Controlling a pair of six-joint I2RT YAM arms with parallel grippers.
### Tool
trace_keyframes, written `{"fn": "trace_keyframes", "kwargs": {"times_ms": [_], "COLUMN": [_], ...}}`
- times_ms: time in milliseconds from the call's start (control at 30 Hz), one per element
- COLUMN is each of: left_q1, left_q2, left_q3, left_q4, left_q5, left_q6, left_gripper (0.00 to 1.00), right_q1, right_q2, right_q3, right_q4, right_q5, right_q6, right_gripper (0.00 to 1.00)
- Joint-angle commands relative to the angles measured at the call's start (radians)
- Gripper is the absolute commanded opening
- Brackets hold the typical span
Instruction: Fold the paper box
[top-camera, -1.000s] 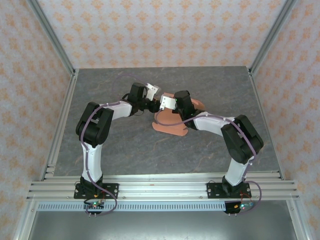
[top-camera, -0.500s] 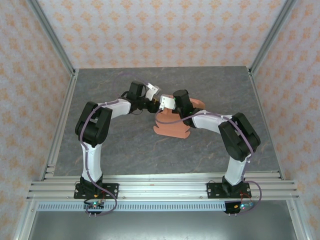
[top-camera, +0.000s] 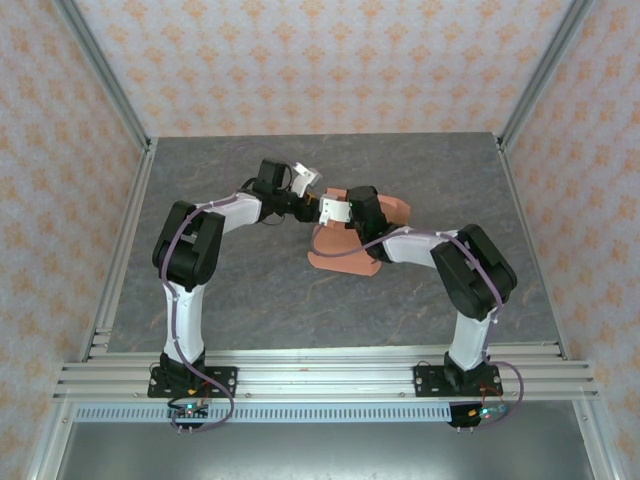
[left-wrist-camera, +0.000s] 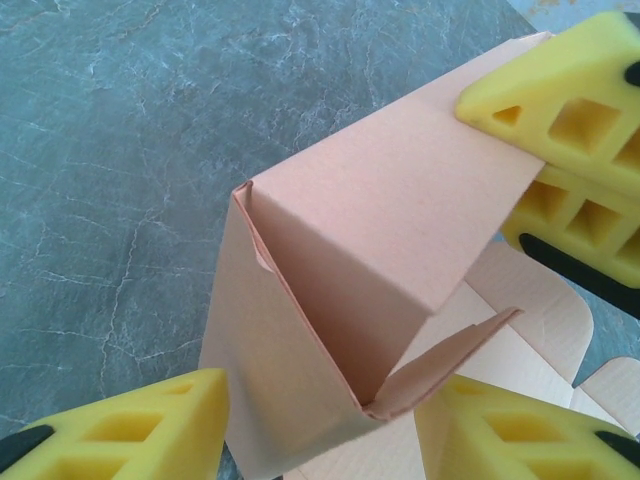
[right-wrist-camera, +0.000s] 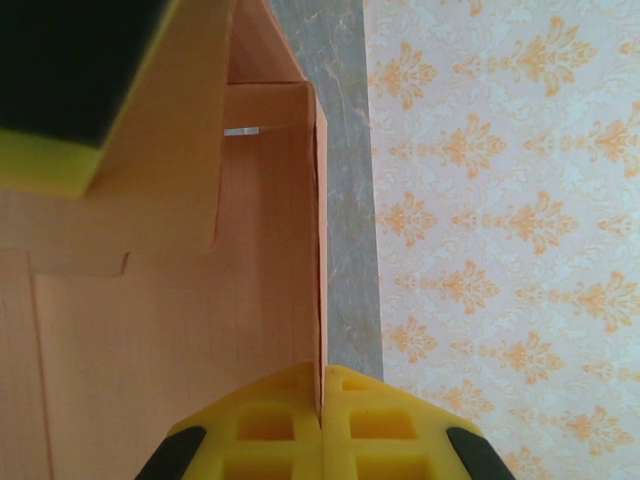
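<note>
The paper box (top-camera: 345, 252) is salmon-orange card, partly folded, on the grey table just right of centre. In the left wrist view its raised walls (left-wrist-camera: 380, 200) meet in a folded corner, with a flap (left-wrist-camera: 450, 355) leaning off it. My left gripper (left-wrist-camera: 322, 400) is open and straddles that corner, one yellow finger on each side. My right gripper (right-wrist-camera: 321, 395) is shut on the edge of an upright wall (right-wrist-camera: 200, 330); it also shows at the upper right of the left wrist view (left-wrist-camera: 540, 150). From above, the two grippers (top-camera: 303, 185) (top-camera: 335, 210) meet at the box's far left end.
The grey marbled table (top-camera: 230, 290) has open room in front of and to the left of the box. Aluminium rails (top-camera: 320, 375) run along the near edge and up both sides. Patterned walls (top-camera: 330, 60) close off the back and sides.
Both grippers have hardly moved, and the box's held end has stayed with them. The right gripper has stayed shut on the card.
</note>
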Motion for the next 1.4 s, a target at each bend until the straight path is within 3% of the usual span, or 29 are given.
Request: {"fn": "trace_keyframes", "kwargs": {"times_ms": [0, 467, 867, 1367], "left_q1": [0.003, -0.012, -0.025, -0.065], "left_q2": [0.014, 0.000, -0.018, -0.001], "left_q3": [0.036, 0.011, -0.059, -0.001], "left_q4": [-0.018, 0.041, 0.221, 0.100], "left_q5": [-0.019, -0.154, -0.279, -0.589], "left_q6": [0.002, -0.039, -0.143, -0.217], "left_gripper": [0.50, 0.50, 0.45, 0.35], "right_q1": [0.015, 0.026, 0.030, 0.042], "right_q2": [0.006, 0.020, 0.010, -0.022], "right_q3": [-0.025, -0.038, -0.042, -0.039], "right_q4": [0.031, 0.067, 0.020, 0.027], "right_q5": [-0.013, 0.002, -0.019, -0.036], "right_q6": [-0.023, -0.038, 0.006, 0.040], "right_gripper": [0.00, 0.00, 0.00, 0.00]}}
